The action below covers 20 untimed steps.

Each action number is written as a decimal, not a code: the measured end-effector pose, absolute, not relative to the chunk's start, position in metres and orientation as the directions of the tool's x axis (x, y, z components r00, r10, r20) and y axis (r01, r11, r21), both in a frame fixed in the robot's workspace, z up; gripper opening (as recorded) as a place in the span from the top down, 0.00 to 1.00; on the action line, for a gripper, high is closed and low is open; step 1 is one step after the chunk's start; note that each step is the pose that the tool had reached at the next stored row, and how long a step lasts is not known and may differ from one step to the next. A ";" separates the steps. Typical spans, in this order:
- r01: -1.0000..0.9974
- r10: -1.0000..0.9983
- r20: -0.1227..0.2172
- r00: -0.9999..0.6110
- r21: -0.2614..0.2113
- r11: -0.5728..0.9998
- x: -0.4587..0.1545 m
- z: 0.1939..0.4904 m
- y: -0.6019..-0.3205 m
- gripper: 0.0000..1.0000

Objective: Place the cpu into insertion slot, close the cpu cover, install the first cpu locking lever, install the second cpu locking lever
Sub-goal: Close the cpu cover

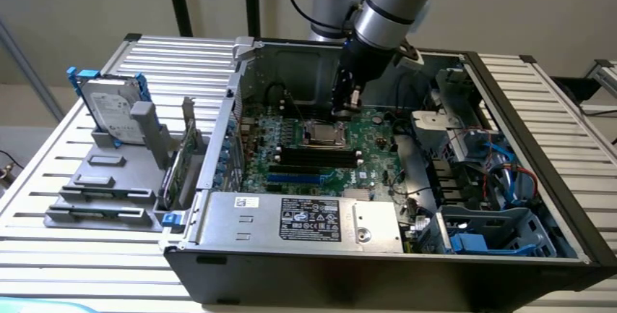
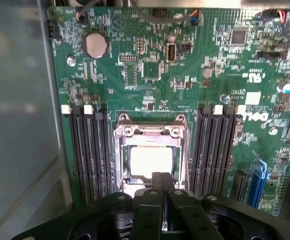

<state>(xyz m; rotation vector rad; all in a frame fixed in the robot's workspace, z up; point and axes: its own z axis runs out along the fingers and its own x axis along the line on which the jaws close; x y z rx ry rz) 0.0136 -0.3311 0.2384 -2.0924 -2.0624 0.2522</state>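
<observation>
The cpu (image 2: 150, 159) shows as a bright square lying in the insertion slot (image 2: 119, 167) on the green motherboard (image 2: 134, 60). The silvery cpu cover (image 2: 150, 131) lies down flat around it, its window framing the chip. My gripper (image 2: 162, 181) is shut with nothing between its black fingers, and its tip hangs over the socket's edge. In the exterior view the gripper (image 1: 343, 105) reaches down into the open computer case, just above the socket (image 1: 324, 134). I cannot make out the locking levers.
Long black memory slots (image 2: 87, 150) flank the socket on both sides. The grey power supply (image 1: 299, 219) sits at the case's front. Cables and a blue drive cage (image 1: 492, 226) crowd the exterior view's right. A hard drive (image 1: 108, 110) stands on a grey rack outside the case.
</observation>
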 end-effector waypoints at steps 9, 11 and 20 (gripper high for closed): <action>0.965 1.000 0.014 0.016 -0.262 -0.012 -0.016 0.230 -0.332 0.89; 0.965 1.000 0.015 0.016 -0.262 -0.011 -0.018 0.227 -0.332 0.89; 0.965 1.000 0.018 0.016 -0.262 -0.011 -0.024 0.211 -0.332 0.89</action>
